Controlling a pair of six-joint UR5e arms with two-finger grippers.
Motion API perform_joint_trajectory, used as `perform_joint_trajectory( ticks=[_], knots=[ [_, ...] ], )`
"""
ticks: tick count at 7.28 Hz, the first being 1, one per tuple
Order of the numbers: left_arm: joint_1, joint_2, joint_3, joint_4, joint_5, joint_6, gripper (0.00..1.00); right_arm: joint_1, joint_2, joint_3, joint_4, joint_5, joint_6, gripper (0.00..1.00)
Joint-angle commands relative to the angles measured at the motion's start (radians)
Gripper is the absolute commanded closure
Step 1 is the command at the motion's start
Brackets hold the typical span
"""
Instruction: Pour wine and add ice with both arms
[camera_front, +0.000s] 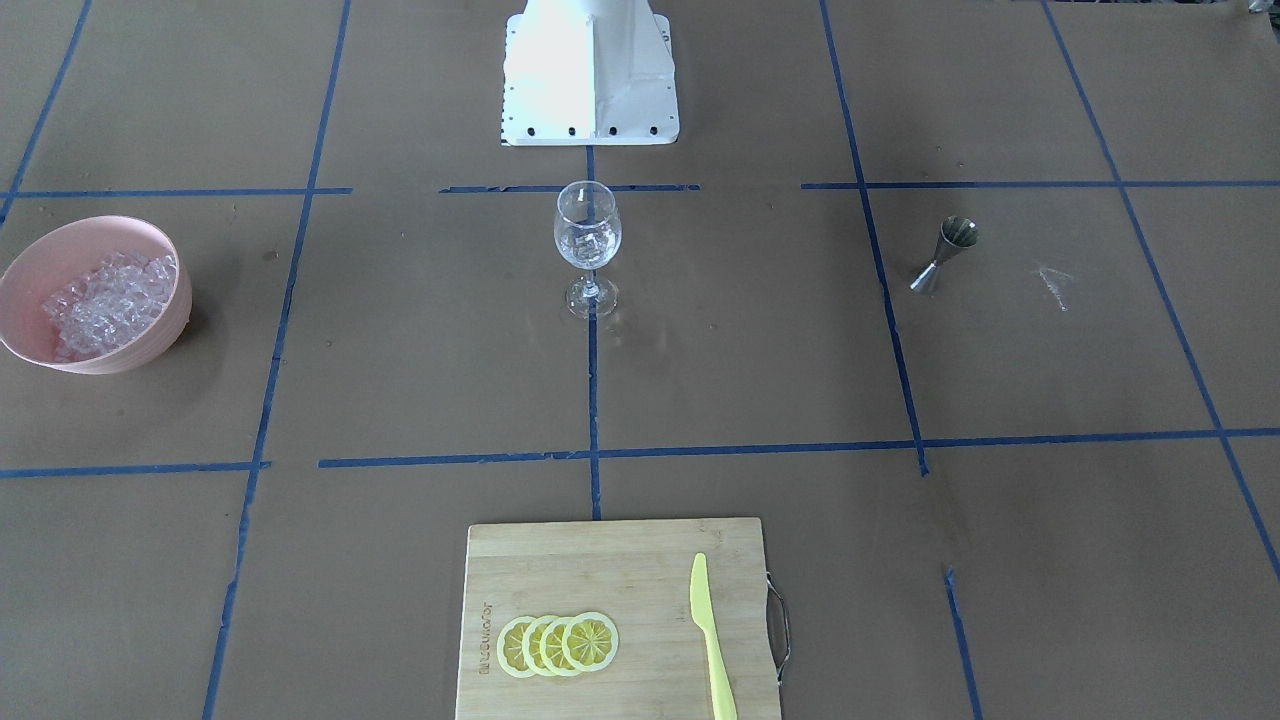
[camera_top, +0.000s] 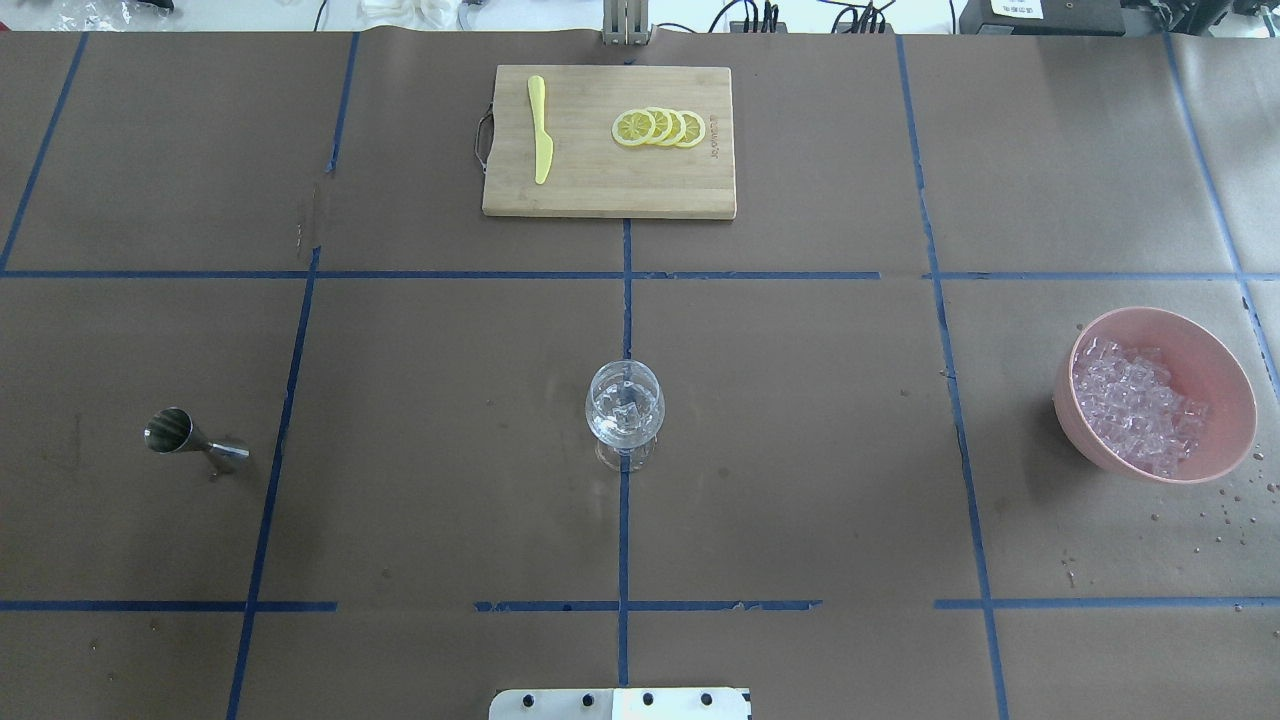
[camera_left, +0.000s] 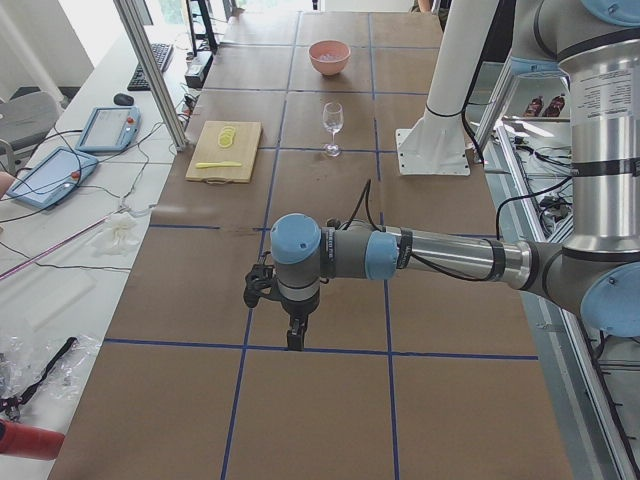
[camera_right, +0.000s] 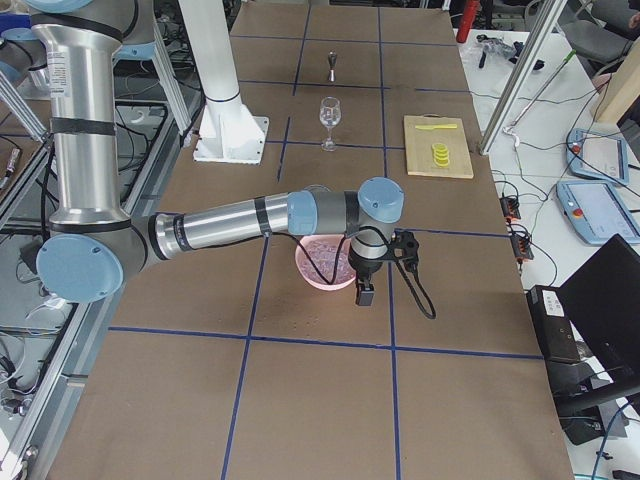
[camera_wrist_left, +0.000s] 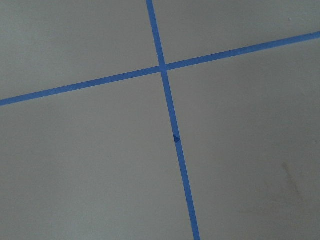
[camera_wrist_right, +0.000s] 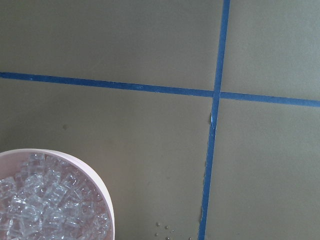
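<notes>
A clear wine glass (camera_front: 587, 235) (camera_top: 624, 405) stands at the table's middle with a few chunks of ice in its cup. More ice (camera_front: 105, 300) (camera_top: 1135, 405) (camera_wrist_right: 45, 205) fills a pink bowl (camera_front: 150, 345) (camera_top: 1215, 355). Wine is out of view. The left arm (camera_left: 440, 255) reaches over bare table, and its gripper (camera_left: 297, 335) points down near a tape line, far from the glass. The right arm (camera_right: 230, 225) holds its gripper (camera_right: 365, 295) just beside the bowl (camera_right: 312, 275). I cannot tell whether either gripper is open or shut.
A steel jigger (camera_front: 945, 255) (camera_top: 190, 435) stands on the left arm's side. At the far edge a wooden cutting board (camera_front: 600, 560) carries lemon slices (camera_front: 558, 643) and a yellow knife (camera_front: 710, 640). Water drops (camera_top: 1220, 510) lie near the bowl. The white base (camera_front: 590, 70) stands behind the glass.
</notes>
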Motion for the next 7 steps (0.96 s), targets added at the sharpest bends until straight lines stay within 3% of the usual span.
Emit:
perform_joint_trajectory(
  ticks=[1, 3, 7],
  knots=[
    [-0.001, -0.008, 0.069, -0.017, 0.002, -0.001, 0.0, 0.0, -0.001, 0.0, 0.003, 0.002, 0.0, 0.0],
    [-0.001, -0.014, 0.075, -0.08, 0.007, -0.003, 0.0, 0.0, -0.001, 0.001, 0.007, 0.002, 0.001, 0.0],
    [-0.001, -0.048, 0.063, -0.028, 0.001, 0.006, 0.0, 0.0, -0.004, 0.001, 0.011, 0.002, 0.004, 0.0]
  ],
)
